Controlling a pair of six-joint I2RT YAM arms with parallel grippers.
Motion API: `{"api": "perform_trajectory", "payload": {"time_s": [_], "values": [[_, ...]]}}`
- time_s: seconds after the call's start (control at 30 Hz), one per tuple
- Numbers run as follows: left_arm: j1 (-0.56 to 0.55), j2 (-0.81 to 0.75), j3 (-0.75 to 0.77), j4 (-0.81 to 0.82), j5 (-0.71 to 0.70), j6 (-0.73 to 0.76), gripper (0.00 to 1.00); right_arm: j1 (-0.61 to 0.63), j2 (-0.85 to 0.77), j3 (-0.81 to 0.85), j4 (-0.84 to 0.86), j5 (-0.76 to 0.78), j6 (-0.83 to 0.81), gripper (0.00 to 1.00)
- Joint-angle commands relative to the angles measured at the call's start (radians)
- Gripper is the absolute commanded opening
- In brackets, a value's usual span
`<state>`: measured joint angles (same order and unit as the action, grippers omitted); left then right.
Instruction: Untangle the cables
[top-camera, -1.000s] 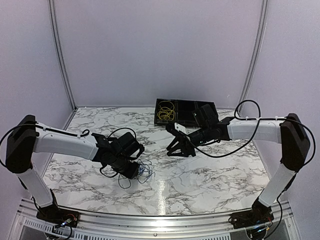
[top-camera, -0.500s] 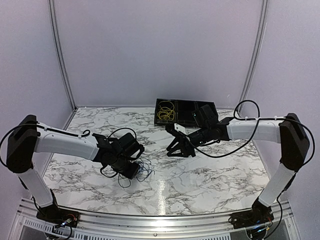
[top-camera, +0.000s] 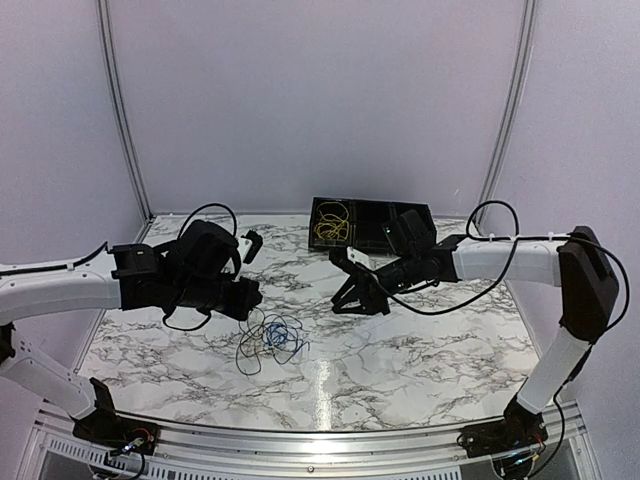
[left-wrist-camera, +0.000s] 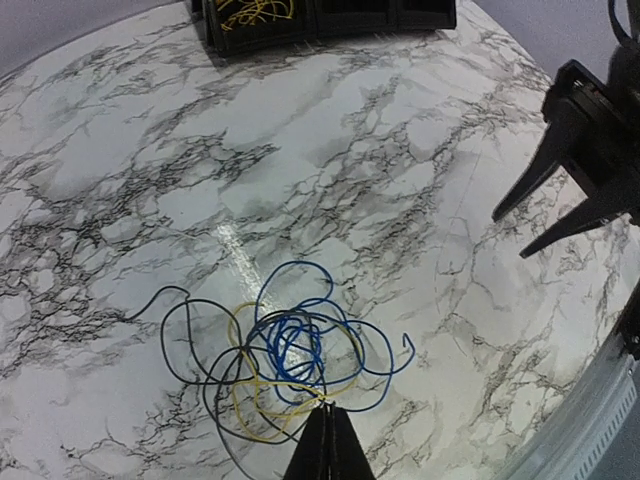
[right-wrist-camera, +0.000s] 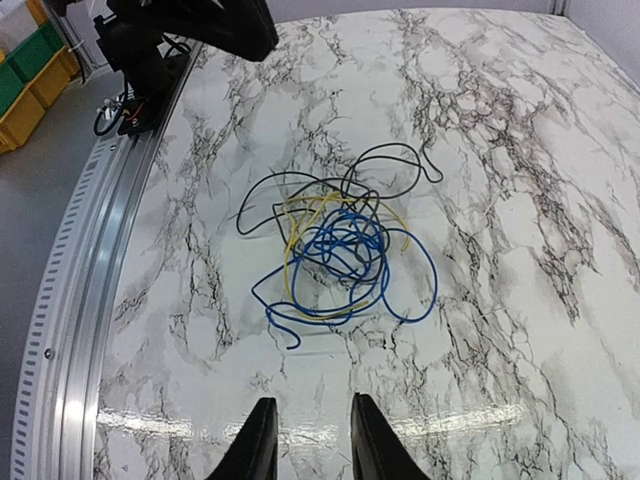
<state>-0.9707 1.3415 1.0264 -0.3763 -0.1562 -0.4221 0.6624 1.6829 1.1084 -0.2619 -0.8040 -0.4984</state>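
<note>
The cables (top-camera: 270, 338) lie tangled on the marble table between the arms: a blue one (left-wrist-camera: 295, 345), a yellow one (left-wrist-camera: 240, 400) and a black one (left-wrist-camera: 175, 340). My left gripper (left-wrist-camera: 328, 408) is shut, and its tips are empty above the tangle. In the top view the left gripper (top-camera: 252, 298) hangs just above and left of the tangle. My right gripper (right-wrist-camera: 311, 400) is open and empty, a short way from the blue cable (right-wrist-camera: 345, 250). From above, the right gripper (top-camera: 355, 298) sits right of the tangle.
A black compartment tray (top-camera: 400, 215) stands at the back of the table, with another yellow wire (top-camera: 332, 226) in its left compartment. The metal rail (right-wrist-camera: 90, 300) runs along the near table edge. The left arm (right-wrist-camera: 190, 25) shows beyond the tangle in the right wrist view.
The left gripper closed at the tangle, then the left arm rose, uncovering the cables. The right gripper narrowed slightly and stayed put.
</note>
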Motion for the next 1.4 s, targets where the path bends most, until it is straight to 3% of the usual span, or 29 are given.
{"api": "perform_trajectory", "payload": {"time_s": [0.0,0.1,0.2,0.47,0.67,0.97,1.37], "values": [[0.010,-0.021,-0.084,-0.046,-0.178,-0.119,0.19,0.061,0.020,0.070,0.037,-0.046,0.125,0.23],[0.028,-0.035,-0.144,-0.039,-0.283,-0.224,0.49,0.145,0.073,0.115,0.033,-0.019,0.163,0.20],[0.039,-0.028,-0.185,0.003,-0.306,-0.264,0.57,0.234,0.147,0.159,0.014,0.047,0.169,0.20],[0.039,-0.060,-0.257,0.052,-0.352,-0.323,0.58,0.287,0.344,0.342,-0.059,0.106,0.279,0.36],[0.043,-0.140,-0.332,0.106,-0.372,-0.311,0.59,0.287,0.445,0.439,-0.102,0.109,0.321,0.37],[0.044,-0.142,-0.361,0.114,-0.369,-0.288,0.59,0.287,0.537,0.552,-0.155,0.215,0.362,0.37],[0.046,-0.116,-0.365,0.145,-0.368,-0.263,0.59,0.287,0.460,0.511,-0.171,0.278,0.378,0.34]]}}
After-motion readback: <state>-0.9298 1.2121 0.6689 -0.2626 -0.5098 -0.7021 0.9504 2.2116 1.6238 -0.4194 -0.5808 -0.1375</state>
